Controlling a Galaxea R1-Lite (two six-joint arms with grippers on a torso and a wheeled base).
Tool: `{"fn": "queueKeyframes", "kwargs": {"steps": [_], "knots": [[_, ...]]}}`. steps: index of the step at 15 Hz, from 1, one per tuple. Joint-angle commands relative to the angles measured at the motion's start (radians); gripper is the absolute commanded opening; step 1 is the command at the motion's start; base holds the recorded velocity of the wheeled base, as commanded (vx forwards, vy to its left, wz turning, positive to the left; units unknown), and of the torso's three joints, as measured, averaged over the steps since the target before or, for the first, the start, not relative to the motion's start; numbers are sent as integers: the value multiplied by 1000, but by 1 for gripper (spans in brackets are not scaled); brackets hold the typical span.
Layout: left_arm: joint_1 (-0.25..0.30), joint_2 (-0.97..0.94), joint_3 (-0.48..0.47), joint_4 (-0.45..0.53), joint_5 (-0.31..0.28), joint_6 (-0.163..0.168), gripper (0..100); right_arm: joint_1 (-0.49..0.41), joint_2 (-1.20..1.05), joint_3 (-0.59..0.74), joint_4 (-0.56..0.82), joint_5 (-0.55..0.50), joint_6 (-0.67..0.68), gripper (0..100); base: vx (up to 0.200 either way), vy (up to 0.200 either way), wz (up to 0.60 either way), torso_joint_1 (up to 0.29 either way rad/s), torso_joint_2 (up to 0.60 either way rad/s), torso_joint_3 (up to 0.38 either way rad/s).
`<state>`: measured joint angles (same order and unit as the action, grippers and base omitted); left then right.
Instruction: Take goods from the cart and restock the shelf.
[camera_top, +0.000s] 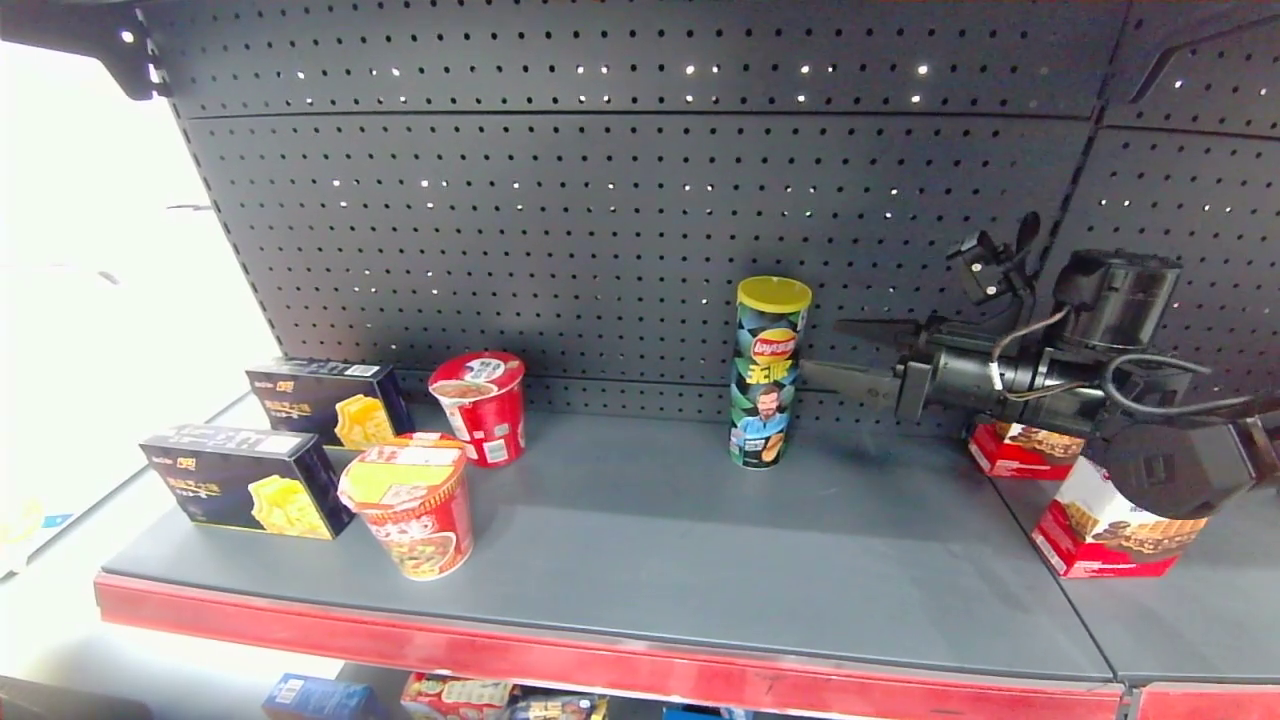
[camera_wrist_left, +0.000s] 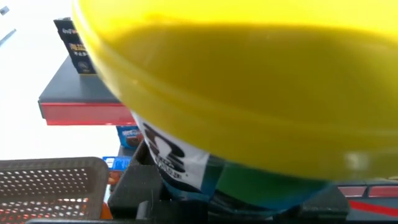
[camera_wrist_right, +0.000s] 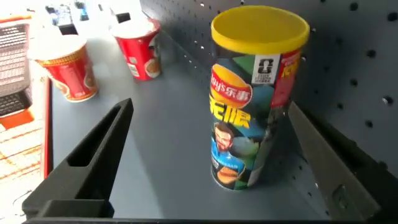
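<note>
Head view: a yellow-lidded chips can (camera_top: 771, 372) stands upright on the grey shelf (camera_top: 650, 540), close to the pegboard back (camera_top: 600, 220). The right gripper (camera_top: 824, 348) hangs just right of the can, level with its middle. Its jaws are spread wide, hold nothing, and do not touch the can. Left of the can stand two red cup noodles (camera_top: 481, 405) (camera_top: 411, 510). Farther left of it lie two dark boxes (camera_top: 330, 400) (camera_top: 245, 480). Right of the can, behind the arm, sit two red-and-white boxes (camera_top: 1020, 450) (camera_top: 1105, 530).

Left wrist view: the left gripper (camera_wrist_left: 230, 202) grips a second can (camera_wrist_left: 249, 74), whose yellow lid looms close to the lens. Past it are the shelf's red front edge (camera_wrist_left: 81, 113) and, lower down, the mesh cart basket (camera_wrist_left: 50, 183).

Right wrist view: the chips can (camera_wrist_right: 252, 106) stands upright on the shelf (camera_wrist_right: 161, 137), between the two spread fingers (camera_wrist_right: 93, 162) of the right gripper (camera_wrist_right: 211, 109). One finger shows clear space from the can; whether the other touches it I cannot tell. The two cup noodles (camera_wrist_right: 68, 68) (camera_wrist_right: 140, 50) stand well beyond the can along the shelf.
</note>
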<state>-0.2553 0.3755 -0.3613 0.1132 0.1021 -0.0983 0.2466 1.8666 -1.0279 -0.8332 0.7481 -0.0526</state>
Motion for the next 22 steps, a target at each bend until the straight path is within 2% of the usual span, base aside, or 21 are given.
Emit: {"fn": "queueKeyframes", "kwargs": {"steps": [1,5,12,14,22], "knots": [[-2,-6,7,0,-1,-23,0,-12,72,-70,2,19,-7,100,0,0,0,0,0,0],[-2,-9,28,0,-7,-58,0,-4,128,-132,3,80,-13,100,0,0,0,0,0,0],[-2,-49,44,17,-5,-60,0,16,217,-213,0,83,-15,100,0,0,0,0,0,0],[-1,-50,47,19,-4,-72,0,16,232,-215,0,80,-18,100,0,0,0,0,0,0],[1,-70,71,20,-4,-72,0,25,238,-193,-3,82,-49,100,0,0,0,0,0,0]]}}
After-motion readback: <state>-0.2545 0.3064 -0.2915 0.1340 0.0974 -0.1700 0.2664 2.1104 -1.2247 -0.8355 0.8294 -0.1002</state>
